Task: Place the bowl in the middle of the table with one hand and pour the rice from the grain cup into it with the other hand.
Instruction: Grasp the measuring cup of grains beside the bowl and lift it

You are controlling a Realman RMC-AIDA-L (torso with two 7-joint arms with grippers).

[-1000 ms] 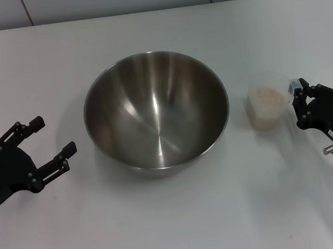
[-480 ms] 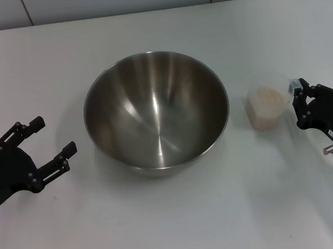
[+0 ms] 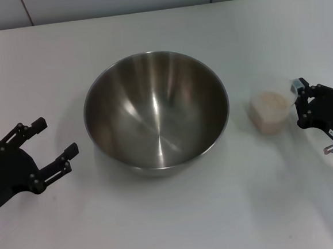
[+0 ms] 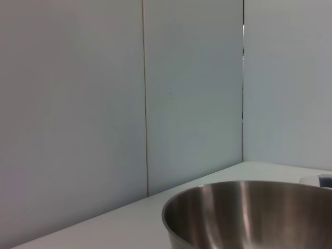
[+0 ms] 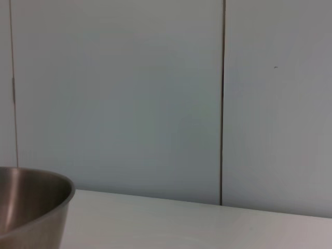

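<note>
The steel bowl [image 3: 153, 102] stands empty in the middle of the white table [image 3: 179, 216]. It also shows in the left wrist view [image 4: 249, 212] and in the right wrist view [image 5: 31, 202]. The grain cup [image 3: 268, 116] holds rice [image 3: 267, 101] and stands right of the bowl, apart from it. My right gripper [image 3: 299, 101] is at the cup's right side, shut on the tab handle at its rim. My left gripper [image 3: 58, 135] is open and empty, left of the bowl and a little apart from it.
A pale panelled wall [image 3: 116, 1] runs along the table's far edge. The cup's rim [image 4: 317, 179] peeks in beyond the bowl in the left wrist view.
The grain cup and my right gripper have shifted slightly to the right, away from the bowl. My left gripper has stayed where it was. The bowl has not moved.
</note>
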